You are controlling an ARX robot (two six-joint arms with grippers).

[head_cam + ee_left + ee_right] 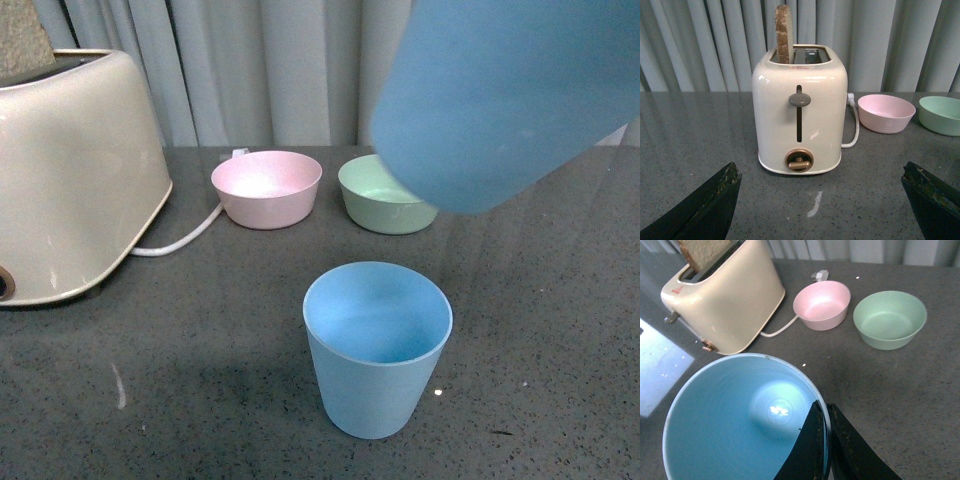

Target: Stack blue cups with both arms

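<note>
One blue cup (377, 345) stands upright on the dark table, near the front and centre. A second blue cup (500, 95) hangs in the air, tilted, close to the camera at the upper right, above and to the right of the standing one. In the right wrist view my right gripper (826, 412) is shut on the rim of that lifted blue cup (740, 420), one finger inside the wall and one outside. My left gripper (822, 177) is open, low over the table in front of the toaster, with nothing between its fingers (700, 207).
A cream toaster (70, 175) with a slice of bread (784, 32) stands at the left, its white cord (185, 238) trailing toward the pink bowl (267, 187). A green bowl (385, 200) sits beside the pink one at the back. Grey curtains hang behind the table.
</note>
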